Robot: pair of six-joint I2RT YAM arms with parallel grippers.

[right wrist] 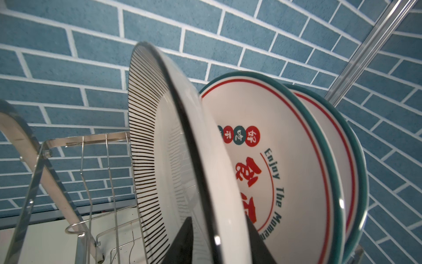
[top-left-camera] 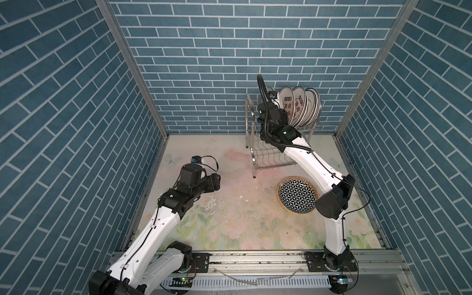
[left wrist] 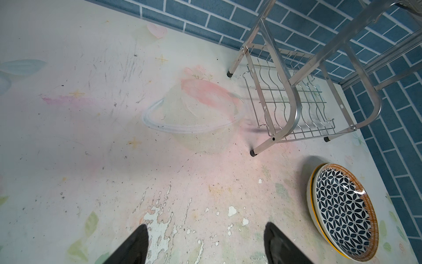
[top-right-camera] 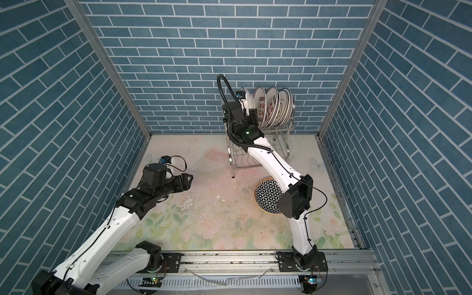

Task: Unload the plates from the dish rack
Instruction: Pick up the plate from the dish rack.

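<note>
R gripper (right wrist: 218, 220) straddles striped plate (right wrist: 157, 137) rim in rack (right wrist: 22, 137); can't tell if clamped. Next: firm grip, lift clear w/o knocking neighbours. L gripper (left wrist: 206, 225) apart, empty.

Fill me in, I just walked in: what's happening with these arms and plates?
The right gripper is at the dish rack, its fingers either side of the black-striped plate's rim; whether they grip it is unclear. Several more plates stand in the rack beside it. A geometric plate lies on the table. The left gripper hovers open and empty over the table.
</note>
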